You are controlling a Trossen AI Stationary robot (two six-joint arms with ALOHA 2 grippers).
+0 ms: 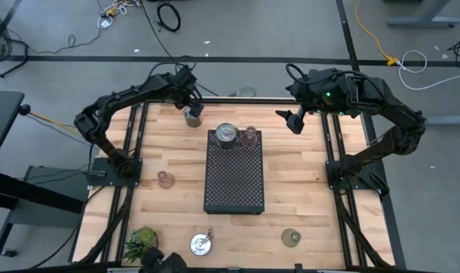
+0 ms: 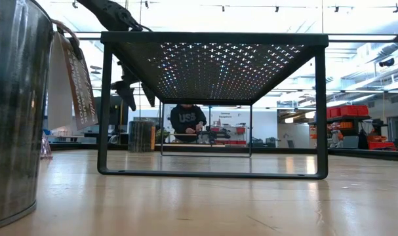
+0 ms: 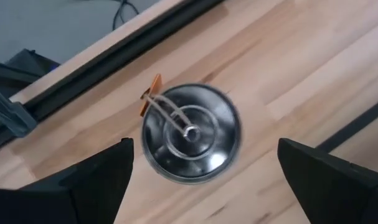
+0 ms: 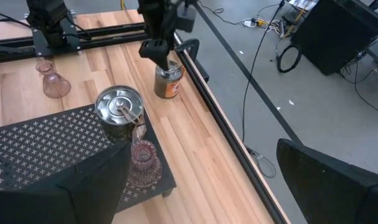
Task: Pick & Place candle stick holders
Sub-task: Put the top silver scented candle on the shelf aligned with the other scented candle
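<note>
At the table's far left a silvery candle stick holder [image 3: 190,134] with an orange tag [image 3: 152,93] stands upright on the wood. My left gripper [image 1: 190,106] hovers just above it, pointing steeply down and open, one finger to either side of the holder [image 4: 169,81]. The black perforated tray [image 1: 235,178] carries a second silvery holder [image 1: 226,134] and a pink glass one [image 1: 249,136] at its far end. My right gripper [image 1: 294,120] waits open, high over the far right. Three more holders stand on the table: pink [image 1: 165,180], silvery [image 1: 201,243] and olive-green [image 1: 292,238].
A spiky green plant [image 1: 142,241] sits at the near left corner. The table's far edge rail [image 4: 195,59] runs close behind the holder under my left gripper. In the low view the near silvery holder [image 2: 12,111] fills the left side, and a person sits in the room beyond.
</note>
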